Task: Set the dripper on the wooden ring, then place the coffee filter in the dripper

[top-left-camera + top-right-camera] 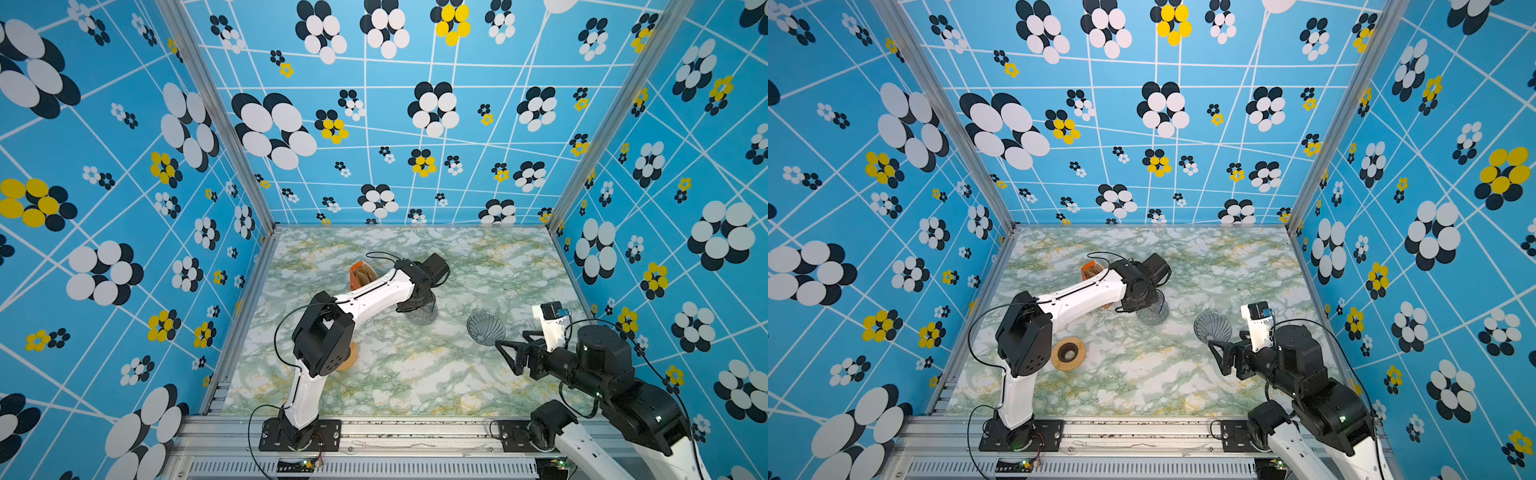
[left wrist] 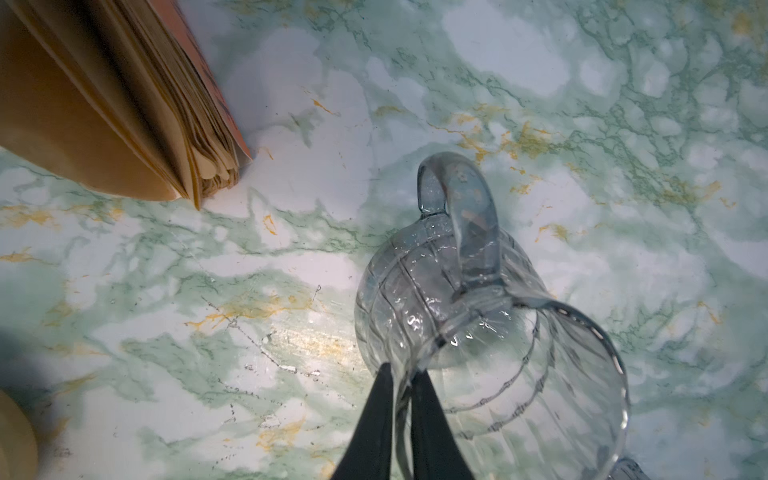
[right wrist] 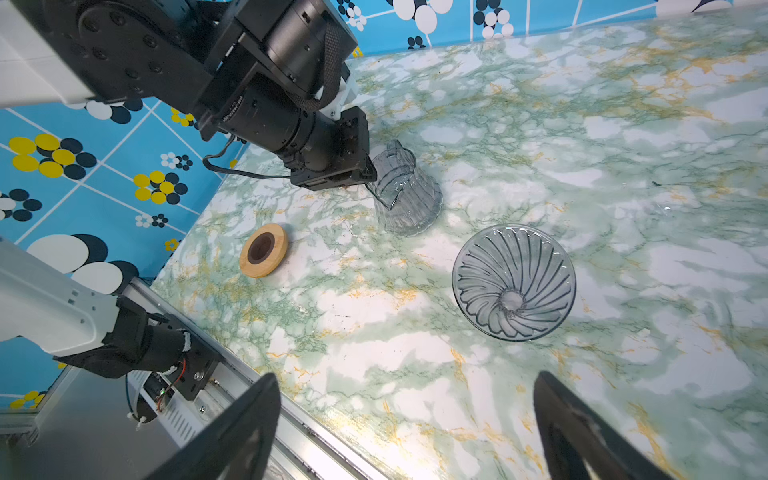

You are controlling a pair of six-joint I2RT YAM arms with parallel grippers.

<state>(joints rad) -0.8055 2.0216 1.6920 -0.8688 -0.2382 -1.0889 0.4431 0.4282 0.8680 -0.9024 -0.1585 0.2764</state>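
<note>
In both top views, the right gripper (image 1: 505, 353), jaws wide and empty, sits just beside the dripper (image 1: 485, 327), a ribbed clear-glass cone.

Left wrist view: the left gripper (image 2: 400, 388) pinches the glass jug (image 2: 478, 316) rim (thin wall between narrow jaws), beside stacked tan papers (image 2: 124, 104).

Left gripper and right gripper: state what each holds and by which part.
The left gripper pinches the glass jug by its rim wall. The right gripper is open, holding nothing.

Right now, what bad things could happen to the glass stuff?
1. The left gripper pinches only the thin rim of the glass jug, so it might slip or tip.
2. The dripper lies loose on the table with the right gripper open nearby; a bump could roll it.
</note>
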